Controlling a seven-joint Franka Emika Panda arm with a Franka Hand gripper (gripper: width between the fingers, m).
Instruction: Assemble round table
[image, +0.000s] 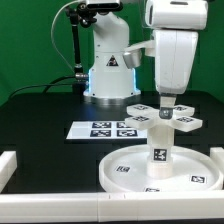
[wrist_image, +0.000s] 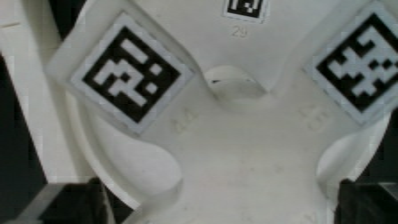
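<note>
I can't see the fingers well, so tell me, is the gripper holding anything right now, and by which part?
The gripper is at the cross-shaped foot on top of the leg; it is open and not gripping it.

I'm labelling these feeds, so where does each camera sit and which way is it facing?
Exterior view: off the arm, across the table, facing the robot's base; arm and gripper show above the disc.
Wrist view: on the wrist, close on the cross-shaped foot; gripper not clearly seen.
Shared: the cross-shaped foot.
</note>
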